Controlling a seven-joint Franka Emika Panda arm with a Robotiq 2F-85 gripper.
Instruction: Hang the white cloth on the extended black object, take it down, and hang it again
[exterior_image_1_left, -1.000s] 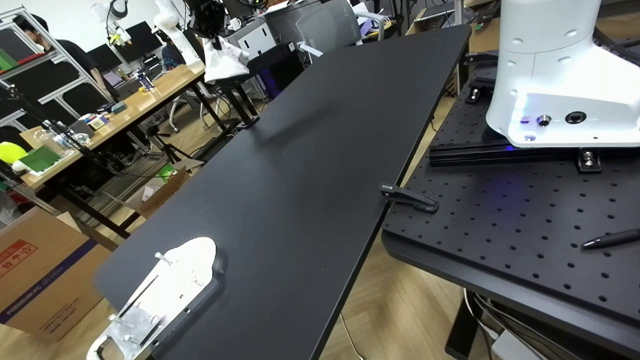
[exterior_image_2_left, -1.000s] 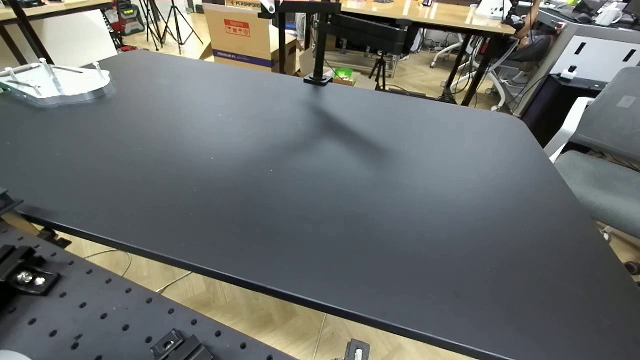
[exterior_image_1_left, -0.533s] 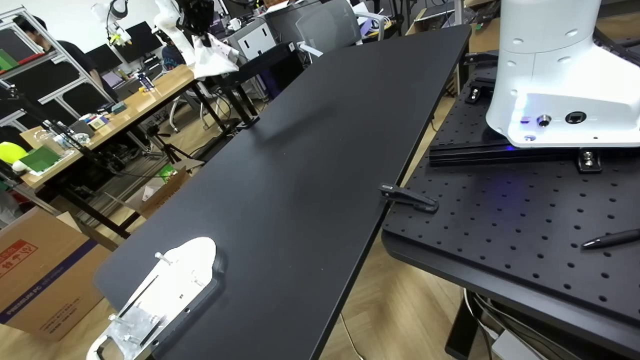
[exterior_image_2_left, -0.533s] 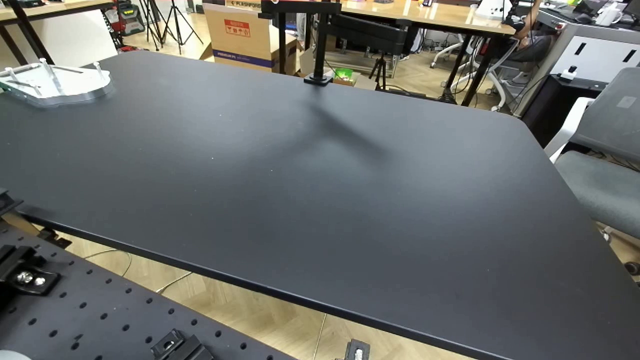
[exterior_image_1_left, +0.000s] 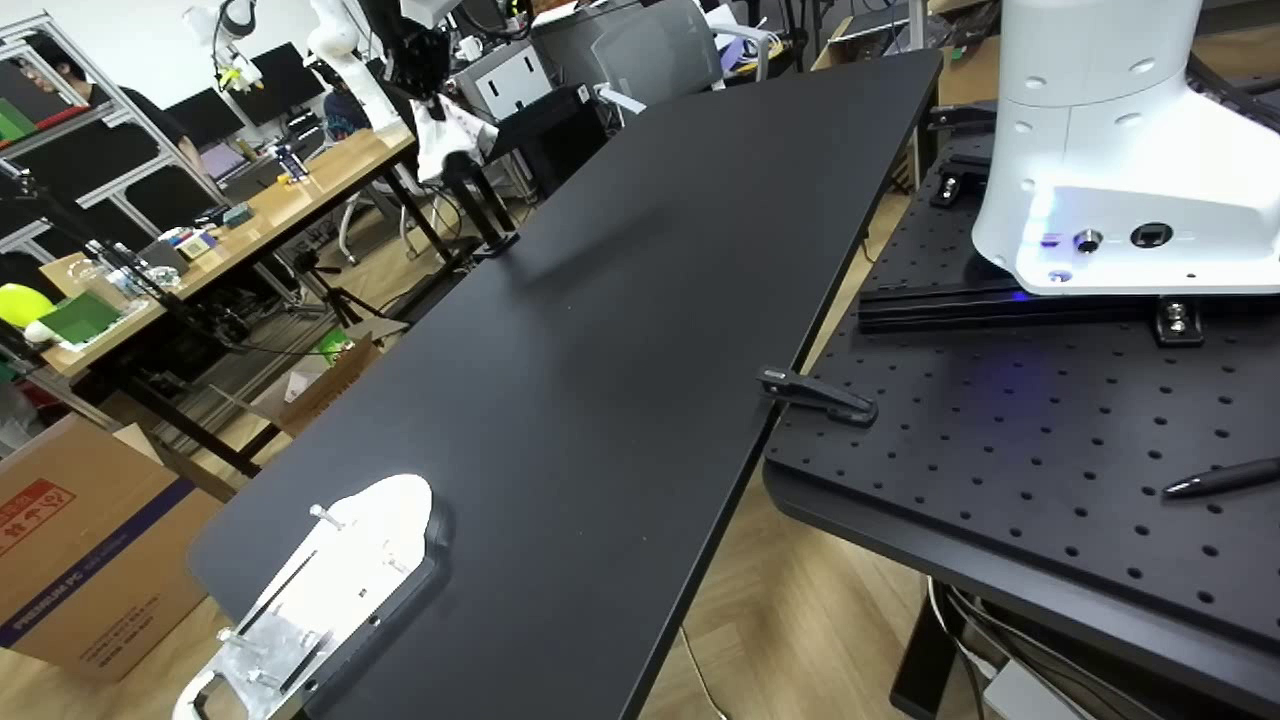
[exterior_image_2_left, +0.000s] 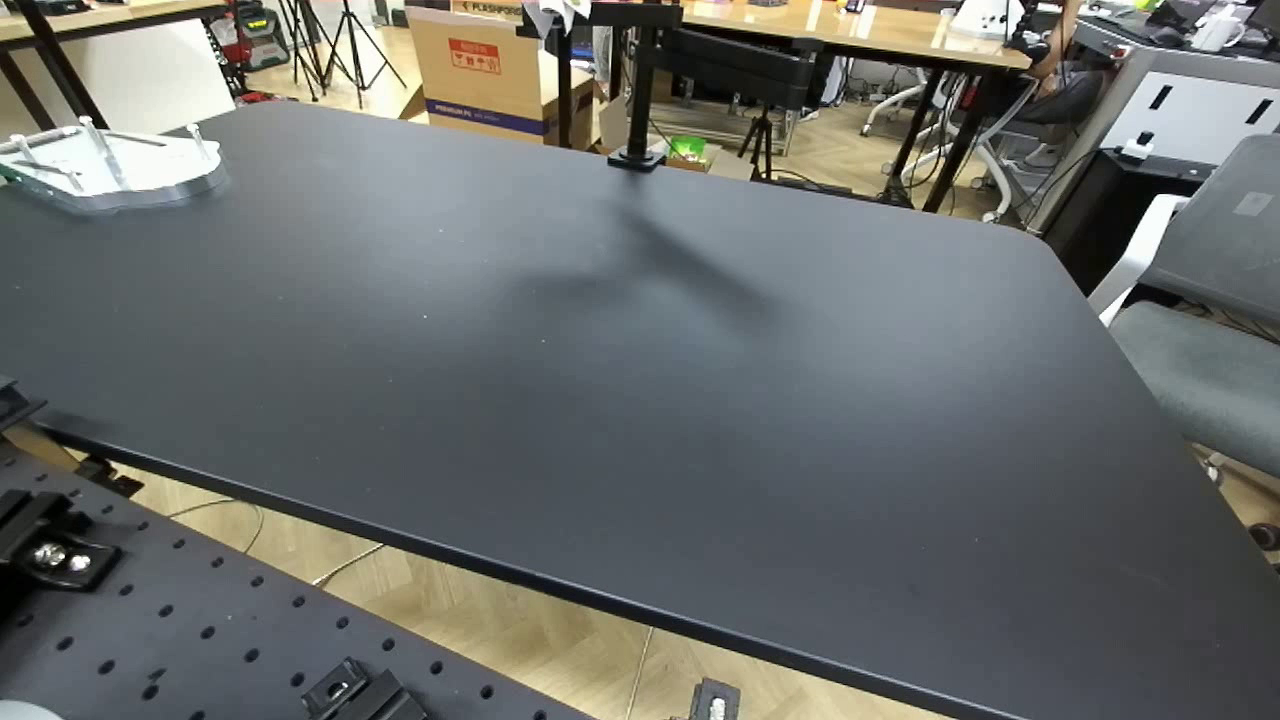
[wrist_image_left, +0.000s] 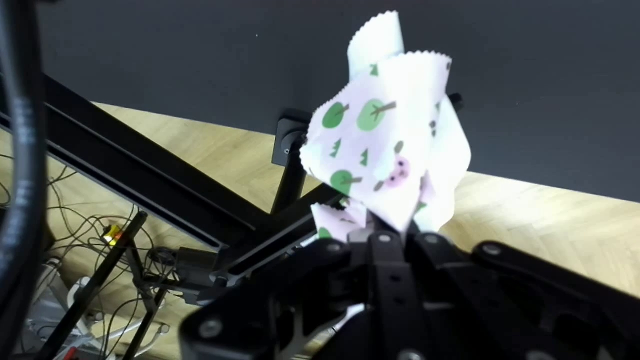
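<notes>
Gripper (wrist_image_left: 392, 232): bottom centre of wrist view, jaws closed on a bunched end of the cloth (wrist_image_left: 370, 145).
Cloth: white, tree print, fans up to upper centre, by the end of the black bar (exterior_image_2_left: 635, 14).
Hang: gripped, not released; probably placing, though lifting off would look alike. Which hang, can't tell.
Bar, next: likely wants cloth lowered across it, some each side, then letting go and backing off; may slide off the end.
Cloth underside: hidden; touching bar or just above, can't tell.
Knob (exterior_image_1_left: 460, 165): dark, in front of cloth's low end, upper left in an exterior view; bar tip or joint, unclear.
Top edge: cuts off gripper and part of cloth (exterior_image_2_left: 548, 14) in an exterior view.
Table (exterior_image_2_left: 640, 430): below; soft shadow (exterior_image_2_left: 660, 265), source unclear.
</notes>
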